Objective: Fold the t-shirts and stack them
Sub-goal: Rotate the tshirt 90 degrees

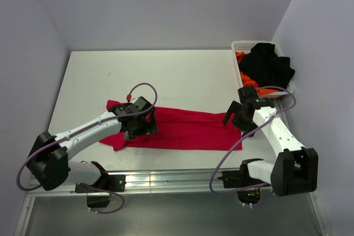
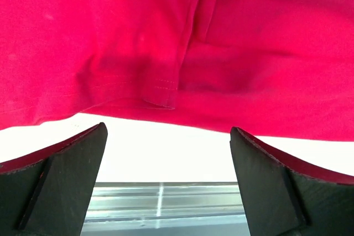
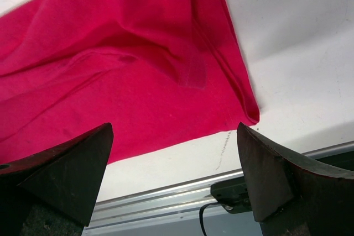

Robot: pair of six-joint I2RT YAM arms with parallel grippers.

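Two extras, black t-shirt [image 1: 269,64] and orange t-shirt [image 1: 247,77], only overhead.

Crimson t-shirt [image 3: 110,75] lies creased on white table [image 3: 298,48], corner at right; fingers [image 3: 63,175] spread wide above its near edge

I am seeing a white table [image 1: 182,75] filling most of the top view, with pale grey walls [image 1: 166,4] closing it in on the far, left and right sides. A white plastic lattice basket [image 1: 241,43] is sitting at its far right corner, close against the right wall. A silvery metal rail [image 1: 182,179] is running along its near edge, catching the light.
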